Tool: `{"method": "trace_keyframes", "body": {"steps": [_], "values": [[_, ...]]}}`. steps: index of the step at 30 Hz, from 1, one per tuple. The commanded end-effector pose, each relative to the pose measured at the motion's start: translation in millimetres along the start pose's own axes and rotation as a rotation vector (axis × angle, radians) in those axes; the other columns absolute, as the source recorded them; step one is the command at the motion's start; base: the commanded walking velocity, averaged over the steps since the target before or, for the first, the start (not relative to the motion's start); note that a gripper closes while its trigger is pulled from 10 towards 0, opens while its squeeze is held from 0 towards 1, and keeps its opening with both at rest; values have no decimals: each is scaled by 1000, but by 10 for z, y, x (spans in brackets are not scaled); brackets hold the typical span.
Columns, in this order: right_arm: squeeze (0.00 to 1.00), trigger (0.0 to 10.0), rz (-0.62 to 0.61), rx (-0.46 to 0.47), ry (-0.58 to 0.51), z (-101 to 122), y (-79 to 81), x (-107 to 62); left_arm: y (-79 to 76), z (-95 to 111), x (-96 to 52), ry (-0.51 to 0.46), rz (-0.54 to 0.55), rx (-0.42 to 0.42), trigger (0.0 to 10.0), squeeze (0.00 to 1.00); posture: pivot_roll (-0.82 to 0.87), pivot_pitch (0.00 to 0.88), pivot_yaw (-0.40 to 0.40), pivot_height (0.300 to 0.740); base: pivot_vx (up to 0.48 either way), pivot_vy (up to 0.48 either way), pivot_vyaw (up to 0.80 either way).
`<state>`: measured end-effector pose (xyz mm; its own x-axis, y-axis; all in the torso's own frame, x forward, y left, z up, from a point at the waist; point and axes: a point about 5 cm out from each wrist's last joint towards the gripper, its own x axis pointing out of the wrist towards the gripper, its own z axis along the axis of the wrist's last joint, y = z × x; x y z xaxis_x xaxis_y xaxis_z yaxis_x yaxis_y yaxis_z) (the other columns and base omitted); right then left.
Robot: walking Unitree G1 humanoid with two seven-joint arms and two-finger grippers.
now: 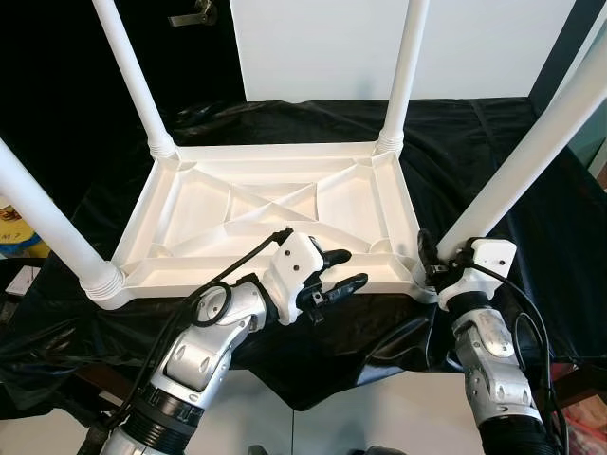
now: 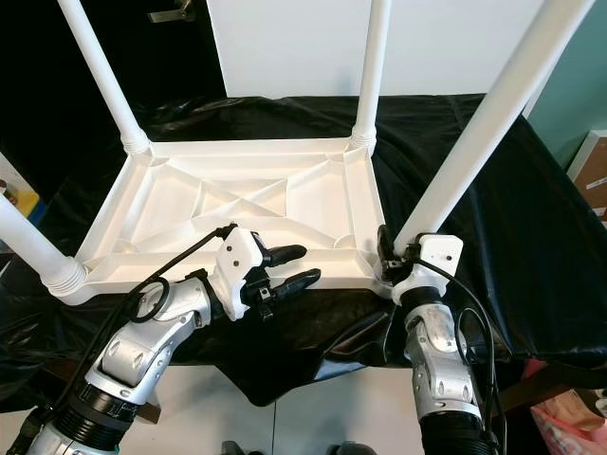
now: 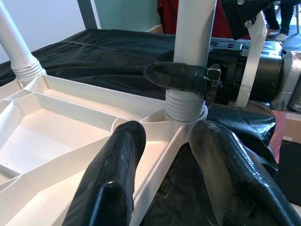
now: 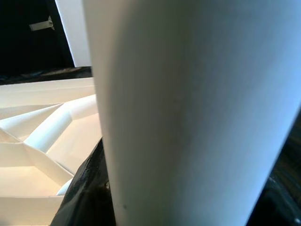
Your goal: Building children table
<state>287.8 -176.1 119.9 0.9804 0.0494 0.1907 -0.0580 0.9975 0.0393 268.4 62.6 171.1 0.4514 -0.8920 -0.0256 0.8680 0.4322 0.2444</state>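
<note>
A white plastic children's table (image 1: 275,204) lies upside down on a black cloth, its legs pointing up. My right gripper (image 1: 438,268) is shut on the near right leg (image 1: 531,152), just above its ribbed collar at the corner socket. In the left wrist view, one of its fingers (image 3: 178,77) wraps that leg (image 3: 193,28). The same leg (image 4: 188,108) stands close in front of the right wrist camera. My left gripper (image 1: 349,268) is open at the table's near rim, to the left of that corner. Its jaws straddle the rim edge (image 3: 160,155) and hold nothing.
Three more legs stand up: near left (image 1: 43,218), far left (image 1: 133,76) and far right (image 1: 403,71). The black cloth (image 1: 474,133) hangs over the front edge. A white panel (image 1: 379,38) stands behind, and a dark door with a handle (image 1: 194,14) is at the back left.
</note>
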Motion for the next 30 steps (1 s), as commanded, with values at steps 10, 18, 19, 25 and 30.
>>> {"method": "trace_keyframes", "body": {"steps": [10, 18, 19, 25, 30], "values": [[0, 10000, 62, -64, 182, -364, 80, -235, -26, 22, -5, 1, -48, 8, 10000, 0, -111, 99, 35, 740, 0, 0, 0], [0, 10000, 10, -34, 179, -371, 72, -254, 20, 39, -14, -5, -26, 20, 10000, 0, -109, 103, 38, 740, 0, 0, 0], [0, 10000, 8, -39, 161, -344, 76, -251, 43, 55, -10, -13, -15, 16, 10000, 0, -109, 105, 38, 740, 0, 0, 0], [0, 10000, 8, -61, 70, -161, 70, -219, 99, 48, 20, -6, -3, 24, 10000, 0, -111, 112, 35, 740, 0, 0, 0], [0, 10000, 19, -56, -27, 84, 64, -179, 155, -84, 71, 78, 32, 47, 10000, 0, -119, 114, 36, 740, 0, 0, 0]]}}
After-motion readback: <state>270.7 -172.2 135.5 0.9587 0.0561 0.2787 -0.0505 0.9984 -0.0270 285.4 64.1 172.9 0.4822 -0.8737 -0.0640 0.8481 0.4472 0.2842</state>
